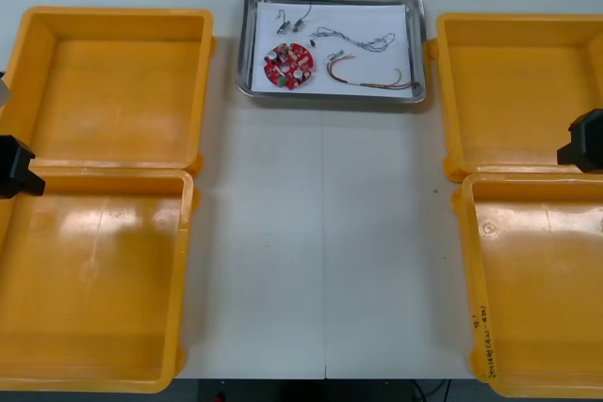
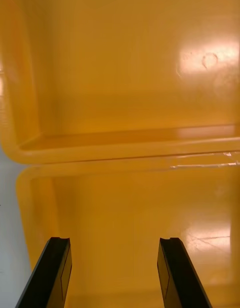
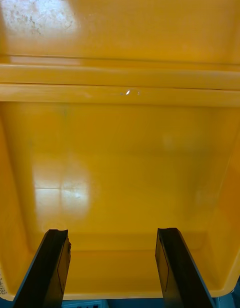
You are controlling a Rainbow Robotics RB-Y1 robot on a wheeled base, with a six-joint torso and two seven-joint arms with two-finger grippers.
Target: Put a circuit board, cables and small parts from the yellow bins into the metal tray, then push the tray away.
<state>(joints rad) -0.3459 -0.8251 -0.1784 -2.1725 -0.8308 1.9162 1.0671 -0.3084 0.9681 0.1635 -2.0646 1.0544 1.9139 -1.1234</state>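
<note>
Your left gripper (image 3: 112, 232) and right gripper (image 2: 114, 239) hang spread and empty over the yellow bins (image 1: 104, 91). The loaded metal tray (image 1: 330, 99) sits at the table's (image 1: 320, 233) far edge. It is probably light and slick, so push squarely on its near rim.

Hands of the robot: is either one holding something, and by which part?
Nothing: the left hand and the right hand are both open and empty, each over the bins at its own side.

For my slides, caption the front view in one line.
Metal tray at the table's far edge, between yellow bins, holding a red circuit board, cables and small metal parts.
</note>
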